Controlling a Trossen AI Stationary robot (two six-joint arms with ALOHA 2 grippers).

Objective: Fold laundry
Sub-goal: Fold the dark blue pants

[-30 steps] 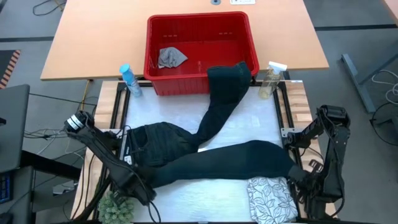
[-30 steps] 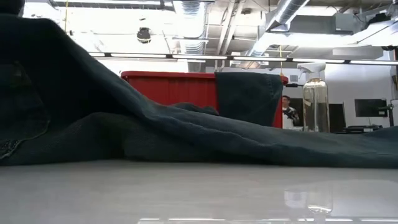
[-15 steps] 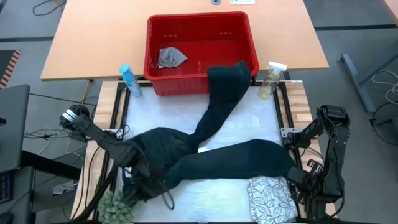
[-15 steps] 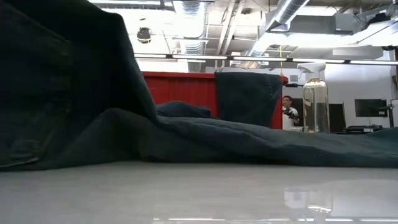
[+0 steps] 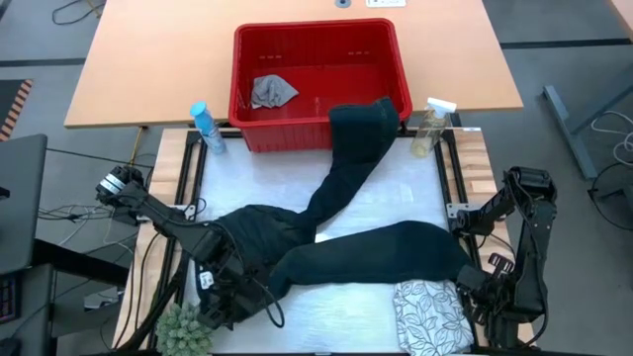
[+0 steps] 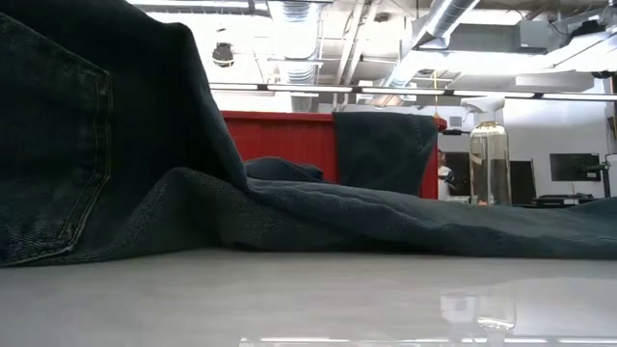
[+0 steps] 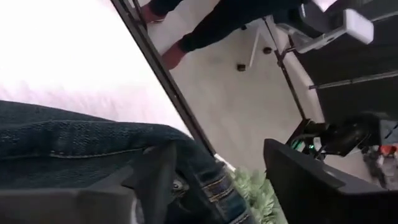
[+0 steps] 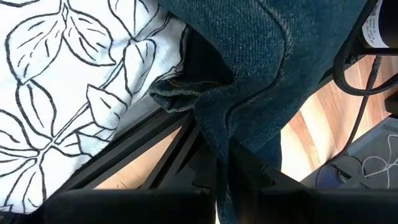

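Observation:
The dark denim jeans point(image 5: 346, 252) lie across the white table. One leg runs up to the red basket's rim point(image 5: 364, 117); the other runs to the right. The waist part point(image 6: 87, 145) stands up in a fold at the left, its back pocket showing. My left gripper point(image 5: 242, 297) is open at the waistband point(image 7: 93, 146), near the table's front left. My right gripper point(image 5: 473, 287) is shut on the right leg's end. A white cloth with grey leaf print point(image 5: 430, 311) lies folded at the front right. A small grey cloth point(image 5: 269, 91) lies in the basket. My left gripper has its fingers wide apart. The buttoned waistband edge point(image 7: 186, 180) lies right beside one finger point(image 7: 155, 180); whether it touches, I cannot tell. My right gripper pinches a fold of denim near the right leg's hem point(image 8: 214, 134) between its two fingers, coming from above and pointing down. The leg lies on the table and against the leaf-print cloth point(image 8: 56, 74).
The red basket point(image 5: 386, 59) stands at the far edge, a blue spray bottle point(image 5: 206, 127) to its left and a clear one point(image 5: 430, 129) to its right. A green tuft point(image 5: 183, 326) sits at the front left corner. Black frame rails point(image 5: 450, 178) line the sides.
My left gripper has risen, turned and gone a little toward the table's right. The jeans' waist part, already raised off the table a second ago, has been drawn up and over into a standing fold. Both legs have stayed where they were.

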